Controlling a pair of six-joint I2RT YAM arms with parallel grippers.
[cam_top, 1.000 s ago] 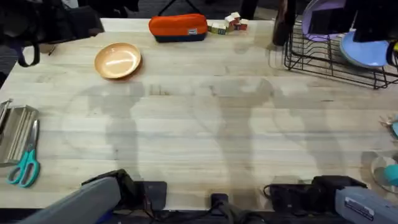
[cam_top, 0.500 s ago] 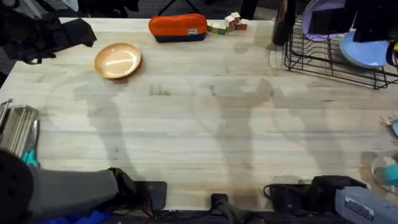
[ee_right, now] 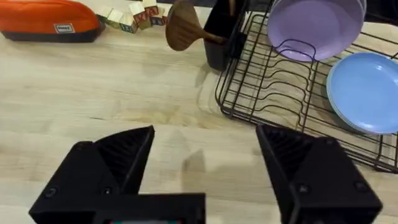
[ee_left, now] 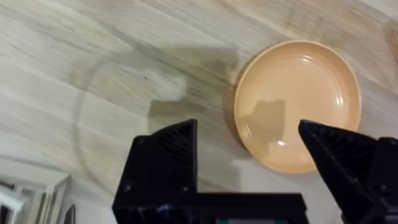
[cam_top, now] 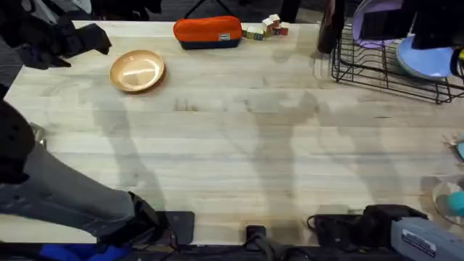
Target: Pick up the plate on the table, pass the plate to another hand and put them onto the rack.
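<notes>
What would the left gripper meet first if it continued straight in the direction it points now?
Probably the bare table beside the plate. The left gripper is open and points down at the wood, with the plate's near edge between its fingers, so one finger might touch that rim; depth is unclear.

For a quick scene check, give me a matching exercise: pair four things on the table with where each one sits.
Things:
1. orange plate
2. purple plate
3. light blue plate
4. orange pouch

Places:
A. standing in the rack, toward its far end
B. flat on the table, far left
C. at the far edge of the table, near small blocks
D. leaning in the rack, at its near end

Pairs: 1-B, 2-A, 3-D, 4-C
</notes>
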